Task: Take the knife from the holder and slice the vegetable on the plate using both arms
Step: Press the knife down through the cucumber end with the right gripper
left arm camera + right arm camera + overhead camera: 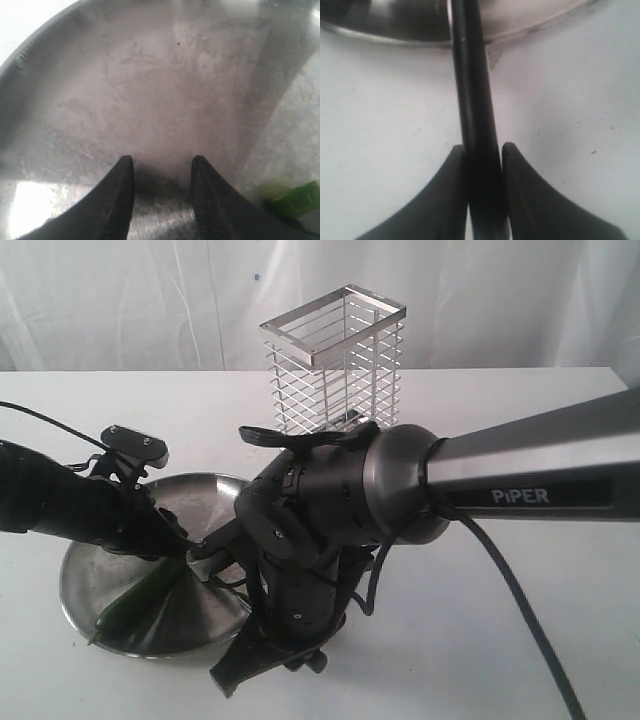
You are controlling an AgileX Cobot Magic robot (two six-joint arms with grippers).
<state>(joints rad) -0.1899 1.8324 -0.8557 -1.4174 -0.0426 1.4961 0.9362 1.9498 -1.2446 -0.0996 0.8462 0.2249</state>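
Note:
The plate (pixel 95 575) lies on the white table at the left, with the dark-green vegetable (pixel 140 602) on its near part. My left gripper (pixel 180 540) hovers low over the plate and stands open (pixel 162 160), with bare steel (pixel 150 90) between its fingers. A pale green bit of the vegetable (pixel 295 197) shows beside one finger. My right gripper (pixel 482 147) is shut on the black knife (pixel 470 100), which runs towards the plate's rim (pixel 395 30). In the exterior view the right gripper (pixel 232 672) is low by the plate's near right rim, and the knife blends into the black arm. The holder (pixel 335 360) stands at the back.
The right arm's silver link (pixel 540 475) crosses from the right above the table. Its black cable (pixel 520 600) trails over the near right of the table. A white cloth hangs behind the table's far edge.

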